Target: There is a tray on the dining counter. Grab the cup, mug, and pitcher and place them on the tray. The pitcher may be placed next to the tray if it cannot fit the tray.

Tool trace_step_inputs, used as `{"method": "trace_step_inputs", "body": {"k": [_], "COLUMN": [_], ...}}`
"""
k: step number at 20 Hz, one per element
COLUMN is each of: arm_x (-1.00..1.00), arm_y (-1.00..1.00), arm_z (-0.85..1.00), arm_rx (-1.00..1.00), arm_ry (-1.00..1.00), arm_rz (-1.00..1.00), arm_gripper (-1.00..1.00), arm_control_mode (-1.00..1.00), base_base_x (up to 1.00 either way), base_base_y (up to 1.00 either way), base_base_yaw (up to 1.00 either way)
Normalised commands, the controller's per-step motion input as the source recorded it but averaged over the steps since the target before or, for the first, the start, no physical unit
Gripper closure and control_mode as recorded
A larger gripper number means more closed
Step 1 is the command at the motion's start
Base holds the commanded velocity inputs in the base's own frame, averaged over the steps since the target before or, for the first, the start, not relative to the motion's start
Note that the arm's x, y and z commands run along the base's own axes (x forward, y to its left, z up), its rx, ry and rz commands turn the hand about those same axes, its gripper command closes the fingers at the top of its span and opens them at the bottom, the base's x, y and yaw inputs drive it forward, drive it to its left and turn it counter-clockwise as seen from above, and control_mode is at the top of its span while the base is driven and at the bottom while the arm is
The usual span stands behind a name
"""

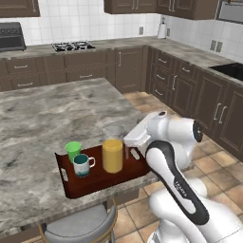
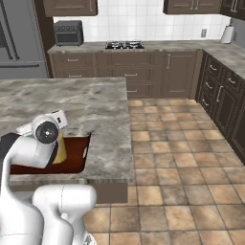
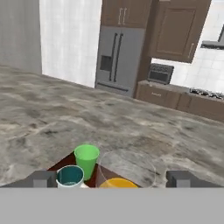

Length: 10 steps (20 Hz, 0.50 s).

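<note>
The dark red-brown tray (image 1: 95, 182) lies at the near corner of the grey marbled dining counter (image 1: 47, 114). On it stand the green cup (image 1: 73, 149), the teal-and-white mug (image 1: 82, 165) just in front of it, and the yellow-orange pitcher (image 1: 113, 152) to their right, all upright. My gripper (image 1: 131, 153) hovers at the pitcher's right side, open. In the hand view its fingertips (image 3: 43, 178) stand wide on either side of the pitcher's clear rim (image 3: 127, 168) without touching it, with the cup (image 3: 86, 158) and mug (image 3: 70, 176) at the left.
A grey stool (image 1: 80, 225) sits under the counter's near edge below the tray. Tiled floor (image 2: 172, 143) runs to the right of the island. Dark wall cabinets with a stove (image 1: 73, 46) line the back, and a fridge (image 3: 118, 57) stands beyond the counter.
</note>
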Motion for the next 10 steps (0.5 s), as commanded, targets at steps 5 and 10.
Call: {"method": "trace_step_inputs", "body": {"k": [5,10], "arm_x": [-0.98,-0.91], "arm_y": [-1.0,-1.0], "arm_z": [1.0,0.86], "arm_rx": [0.22,0.18], "arm_ry": [0.11,0.31], "arm_rz": [-0.31,-0.35], "arm_gripper": [-1.0,-1.0], "arm_control_mode": [-1.0,-1.0], "base_base_x": [0.0,0.0], "base_base_y": [0.0,0.0], "base_base_yaw": [0.0,0.0]}}
